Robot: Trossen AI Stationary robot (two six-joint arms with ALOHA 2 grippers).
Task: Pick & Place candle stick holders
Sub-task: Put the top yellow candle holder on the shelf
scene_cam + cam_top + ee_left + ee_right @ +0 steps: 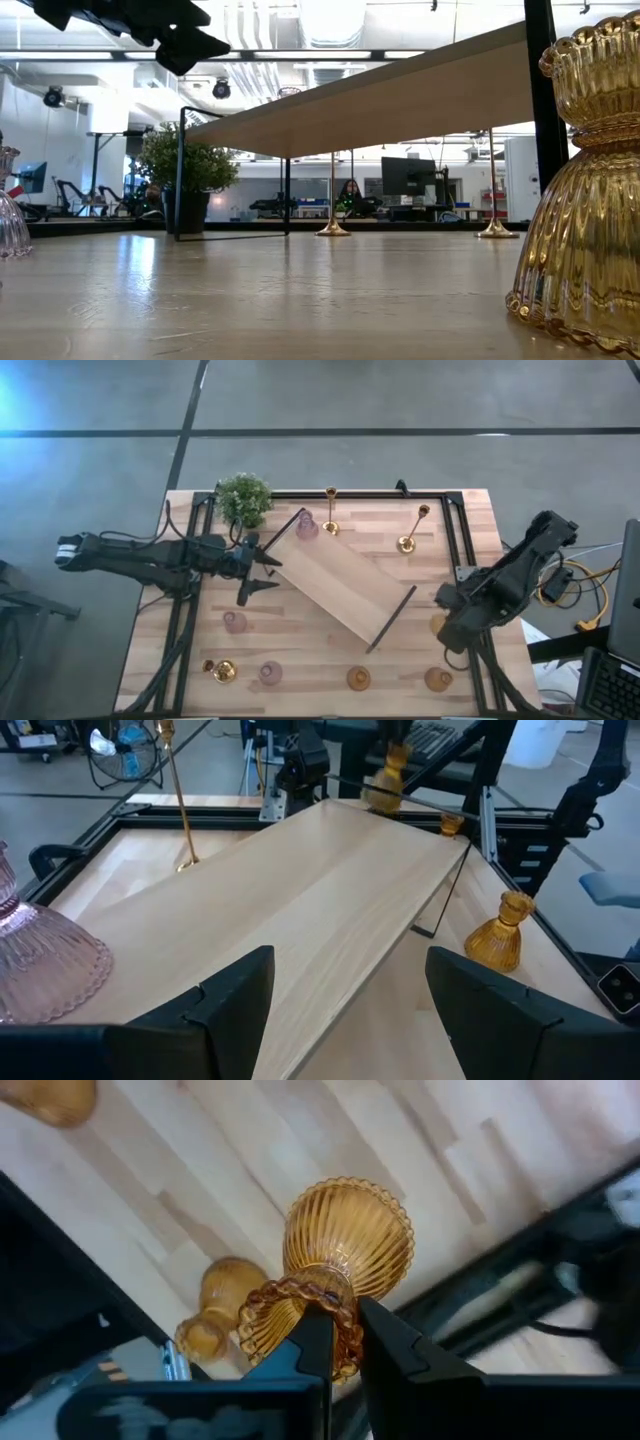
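Observation:
My right gripper [447,622] is at the table's right side, shut on an amber glass holder [345,1240]. My left gripper [262,572] is open and empty over the left end of the long wooden tray [340,585]; its fingers show in the left wrist view [350,1005]. A pink glass holder [307,525] stands at the tray's far left corner. Two gold thin-stemmed holders [330,510] [410,530] stand at the far side. Near the front edge stand two pink holders [235,622] [270,673], a gold one [222,671] and two amber ones [358,678] [438,679]. My right gripper pinches the scalloped rim of the amber holder's cup [345,1352] between its two fingers, one finger seemingly inside the cup and one outside. The fingers come from above, pointing down. The holder is upright, its ribbed base [350,1230] below; whether the base touches the table I cannot tell.
A green potted plant [243,498] stands at the far left corner. A black frame [455,530] runs around the table. The tray lies slantwise across the middle. In the low view an amber holder [585,180] stands close at the right.

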